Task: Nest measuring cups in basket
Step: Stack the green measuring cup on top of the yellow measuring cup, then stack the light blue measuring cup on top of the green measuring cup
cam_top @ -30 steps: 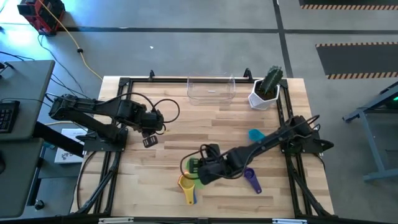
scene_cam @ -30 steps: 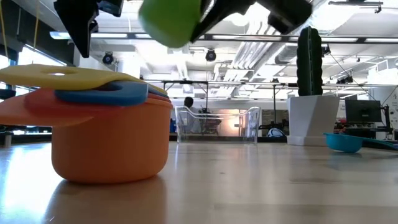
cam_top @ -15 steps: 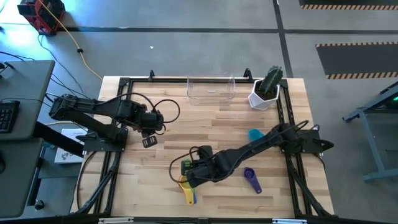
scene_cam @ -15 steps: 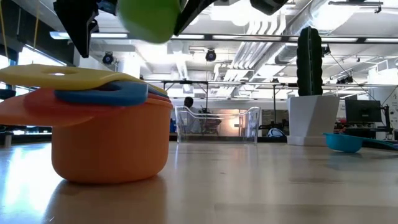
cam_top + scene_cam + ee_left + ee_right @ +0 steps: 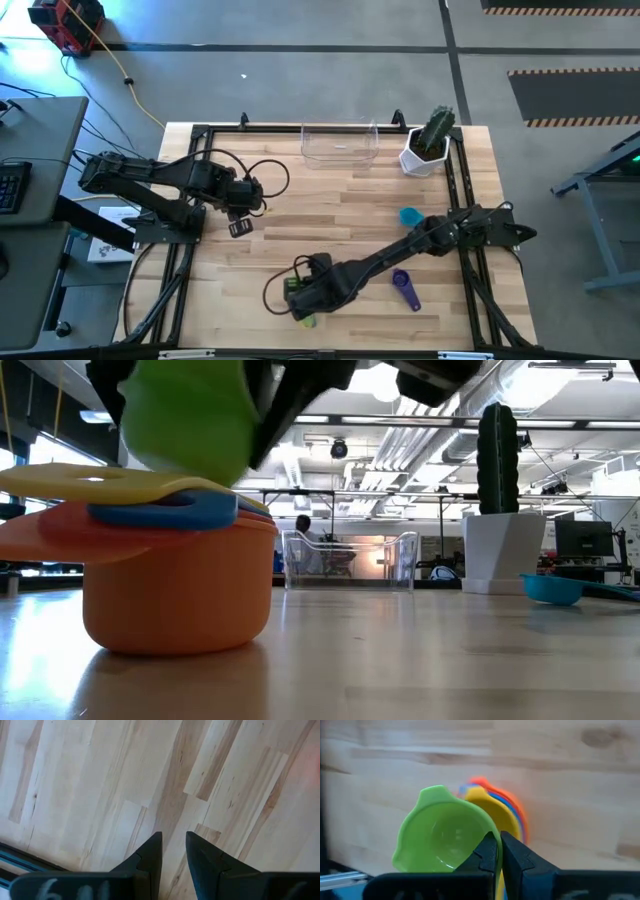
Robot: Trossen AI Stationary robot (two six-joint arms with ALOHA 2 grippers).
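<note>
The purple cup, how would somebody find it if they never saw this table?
Start at the white pot with the cactus in the table's far right corner and come toward the near edge, past the teal cup. The purple cup lies alone on bare wood just beyond the right arm, the only purple one, away from the stacked cups.

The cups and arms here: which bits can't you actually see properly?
- Stacked cups, high view: covered by the right gripper and its green cup.
- Stack's contents, low view: orange wall hides them.
- Purple cup: too small for detail.
- Basket interior: clear walls, too far away.
- Left gripper, low view: mostly hidden by the green cup.
</note>
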